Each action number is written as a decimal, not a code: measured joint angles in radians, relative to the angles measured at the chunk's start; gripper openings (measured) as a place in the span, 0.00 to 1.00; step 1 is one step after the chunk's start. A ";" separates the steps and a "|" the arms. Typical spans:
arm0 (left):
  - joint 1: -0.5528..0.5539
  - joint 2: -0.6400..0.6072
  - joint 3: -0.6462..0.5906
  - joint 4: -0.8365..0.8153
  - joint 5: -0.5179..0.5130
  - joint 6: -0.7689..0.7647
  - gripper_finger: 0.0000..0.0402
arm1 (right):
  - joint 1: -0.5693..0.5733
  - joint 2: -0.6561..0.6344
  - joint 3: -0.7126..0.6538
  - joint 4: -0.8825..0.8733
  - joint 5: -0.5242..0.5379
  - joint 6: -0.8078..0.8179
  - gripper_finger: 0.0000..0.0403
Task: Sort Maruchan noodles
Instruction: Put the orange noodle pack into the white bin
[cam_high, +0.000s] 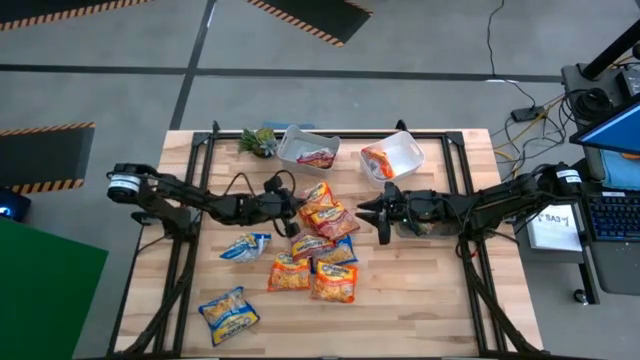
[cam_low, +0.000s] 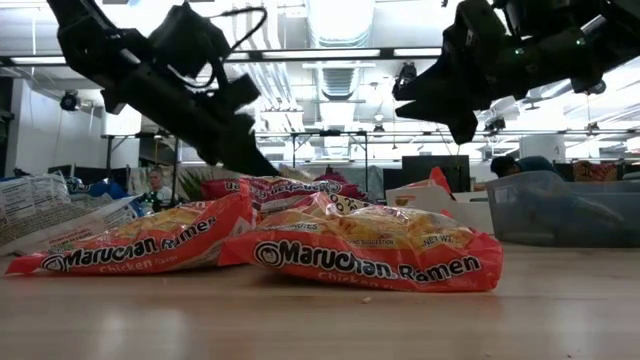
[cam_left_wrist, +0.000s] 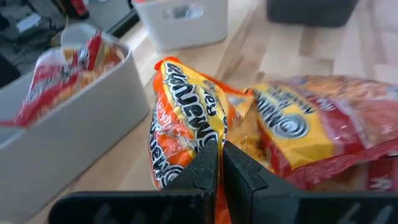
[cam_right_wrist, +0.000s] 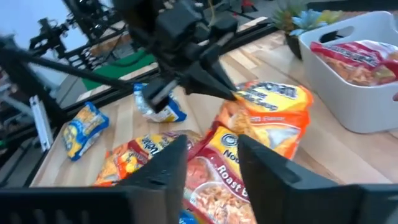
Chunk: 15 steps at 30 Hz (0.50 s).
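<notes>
Several Maruchan packets lie in a loose pile (cam_high: 318, 255) mid-table: orange-red, pink-red and blue-yellow ones. My left gripper (cam_high: 300, 208) reaches in from the table's left and is shut on an orange packet (cam_high: 318, 195) at the pile's far end. My right gripper (cam_high: 372, 213) hovers open to the right of the pile, its fingers apart above the bare table. Two blue-yellow packets lie apart, one (cam_high: 245, 245) left of the pile and one (cam_high: 228, 312) near the front edge. My left gripper pinches the orange packet between its two fingers at the crinkled edge (cam_left_wrist: 208, 134) that faces the table's left. The fingers (cam_right_wrist: 214, 84) come slanting down from the left. The held end is raised and the packet sits tilted, its other end toward the pile.
Two white tubs stand at the far edge: the left one (cam_high: 290, 150) holds a pink-red packet (cam_high: 316, 157), the right one (cam_high: 410, 150) an orange packet (cam_high: 377, 160). A small green plant (cam_high: 258, 140) stands left of them. Black rails (cam_high: 470, 180) run along the table.
</notes>
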 joint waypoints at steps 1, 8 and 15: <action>-0.005 -0.005 0.000 0.009 0.000 0.009 0.00 | -0.002 0.000 0.000 0.000 0.000 0.004 0.38; -0.052 -0.007 0.000 0.095 0.000 0.078 0.00 | -0.008 0.000 0.000 -0.002 0.001 0.027 0.55; -0.121 -0.007 0.006 0.198 0.001 0.207 0.00 | -0.008 0.000 0.000 -0.005 0.000 -0.113 0.63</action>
